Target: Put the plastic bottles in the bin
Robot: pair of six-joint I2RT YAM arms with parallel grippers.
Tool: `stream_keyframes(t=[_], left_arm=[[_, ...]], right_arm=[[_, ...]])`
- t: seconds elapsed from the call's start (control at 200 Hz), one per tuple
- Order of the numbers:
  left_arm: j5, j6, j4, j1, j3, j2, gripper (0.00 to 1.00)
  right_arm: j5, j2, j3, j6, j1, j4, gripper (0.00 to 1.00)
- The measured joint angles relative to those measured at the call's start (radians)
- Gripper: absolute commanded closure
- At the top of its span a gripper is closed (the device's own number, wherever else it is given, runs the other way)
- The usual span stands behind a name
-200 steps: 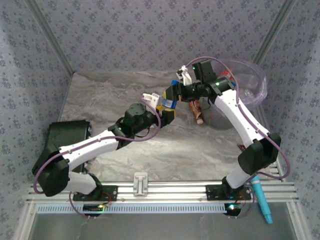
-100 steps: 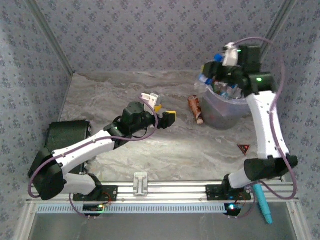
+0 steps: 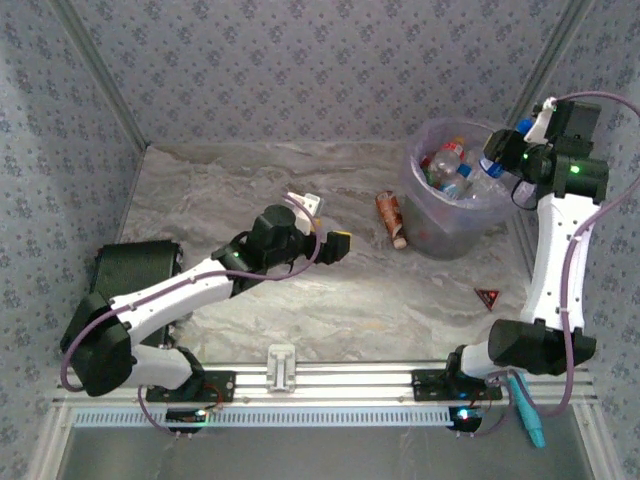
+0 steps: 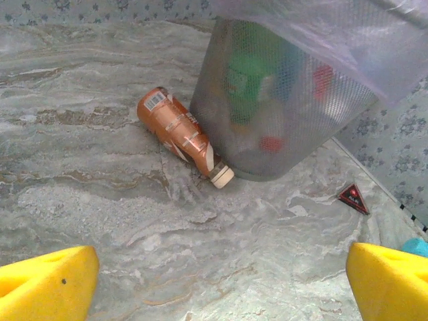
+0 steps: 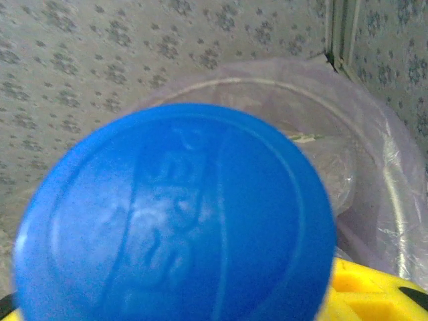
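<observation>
The bin (image 3: 440, 235), round and translucent with a pale lilac liner, stands at the far right with several bottles inside. My right gripper (image 3: 503, 163) hangs over its right rim, shut on a clear bottle (image 3: 484, 178). That bottle's blue cap (image 5: 174, 221) looms in front of the right wrist camera, with a yellow finger (image 5: 374, 294) behind it. An orange-brown bottle (image 3: 390, 218) lies on the table against the bin's left side, also seen as the orange-brown bottle (image 4: 180, 134) beside the bin (image 4: 281, 100). My left gripper (image 3: 325, 240) (image 4: 221, 281) hovers open and empty, left of that bottle.
A black box (image 3: 135, 265) sits at the table's left edge. A small red triangle marker (image 3: 487, 297) (image 4: 352, 197) lies in front of the bin. A teal pen-like tool (image 3: 525, 405) rests by the right arm's base. Patterned walls close in behind and beside the bin.
My right arm swung from the table's middle, where both grippers met at the bottle, up and right over the bin with the bottle. The left gripper opened wider, nearly in place.
</observation>
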Motion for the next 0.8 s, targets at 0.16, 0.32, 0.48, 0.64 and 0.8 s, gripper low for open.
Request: stream_keyframes(t=[0.16, 0.32, 0.48, 0.64, 0.8], left_arm=[[0.000, -0.001, -0.008, 0.000, 0.017, 0.015, 0.05], [0.000, -0.011, -0.009, 0.000, 0.017, 0.015, 0.05], [0.000, -0.012, -0.015, 0.000, 0.017, 0.015, 0.05], [0.000, -0.012, -0.015, 0.000, 0.017, 0.016, 0.05], [0.000, -0.012, -0.019, 0.000, 0.017, 0.026, 0.05]], right_arm=[[0.001, 0.041, -0.045, -0.007, 0.021, -0.002, 0.58], [0.000, 0.077, -0.097, -0.008, 0.071, 0.011, 0.58], [-0.003, 0.103, -0.163, -0.006, 0.116, 0.042, 0.58], [-0.012, 0.119, -0.204, -0.003, 0.150, 0.050, 0.51], [0.001, 0.120, -0.189, -0.010, 0.156, 0.052, 0.21]])
